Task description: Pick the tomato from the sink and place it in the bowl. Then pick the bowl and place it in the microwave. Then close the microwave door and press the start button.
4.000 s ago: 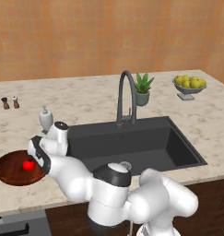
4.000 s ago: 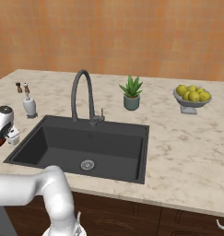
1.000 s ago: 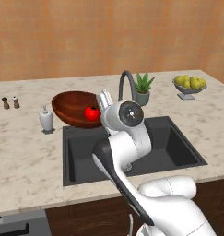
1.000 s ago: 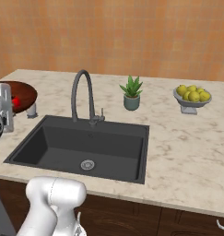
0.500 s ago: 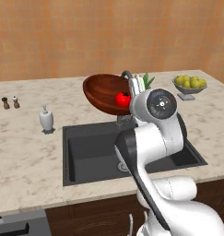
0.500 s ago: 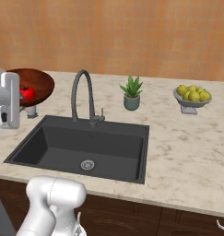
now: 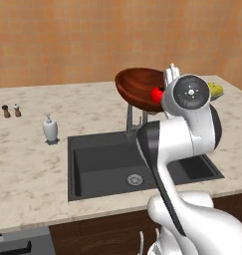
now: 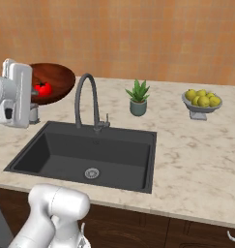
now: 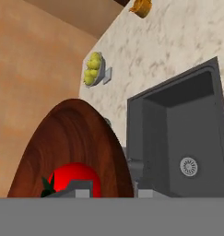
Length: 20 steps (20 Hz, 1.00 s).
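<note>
Here, your fingers [image 8: 34, 97] are clamped on the rim of the bowl [image 7: 138, 87], held in the air above the surface [image 7: 28, 149], over the back edge of the sink [image 8: 85, 152] near the faucet [image 8: 85, 99]. The tomato [image 9: 74, 180] sits inside the bowl. No readable writing or labels anywhere. A fruit bowl [image 8: 201, 102] and a potted plant [image 8: 138, 97] stand further along the surface.

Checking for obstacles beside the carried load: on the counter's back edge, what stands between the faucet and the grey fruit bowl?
In the right base view, a small potted plant stands between the faucet and the fruit bowl; otherwise bare counter.
</note>
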### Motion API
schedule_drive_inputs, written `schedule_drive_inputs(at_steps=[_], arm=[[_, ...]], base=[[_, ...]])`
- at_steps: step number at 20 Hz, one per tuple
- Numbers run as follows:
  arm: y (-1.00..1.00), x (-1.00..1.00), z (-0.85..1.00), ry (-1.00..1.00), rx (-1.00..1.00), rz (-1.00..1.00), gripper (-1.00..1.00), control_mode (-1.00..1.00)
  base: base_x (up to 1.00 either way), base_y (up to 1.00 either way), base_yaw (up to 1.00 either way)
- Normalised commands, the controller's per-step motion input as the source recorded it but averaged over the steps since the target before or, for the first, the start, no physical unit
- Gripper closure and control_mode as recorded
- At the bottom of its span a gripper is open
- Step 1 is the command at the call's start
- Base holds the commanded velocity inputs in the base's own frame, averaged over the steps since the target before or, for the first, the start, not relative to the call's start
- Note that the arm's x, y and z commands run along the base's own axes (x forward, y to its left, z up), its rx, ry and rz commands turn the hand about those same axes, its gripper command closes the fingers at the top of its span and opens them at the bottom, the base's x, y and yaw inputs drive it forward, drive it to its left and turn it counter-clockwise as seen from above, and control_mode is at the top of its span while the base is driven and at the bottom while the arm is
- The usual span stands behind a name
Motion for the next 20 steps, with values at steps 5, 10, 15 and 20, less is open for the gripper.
schedule_drive_inputs(at_steps=[5,10,15,20], arm=[[-0.20,-0.24,0.46,-0.09,0.00,-0.09,1.00,-1.00],[-0.11,-0.34,0.56,-0.07,0.00,-0.01,1.00,-1.00],[-0.18,-0.18,0.10,-0.05,0.00,0.00,1.00,1.00],[0.00,0.00,0.00,0.00,0.00,0.00,1.00,1.00]], base=[[0.00,0.00,0.00],[0.00,0.00,0.00],[-0.30,-0.53,-0.01],[-0.52,-0.79,-0.36]])
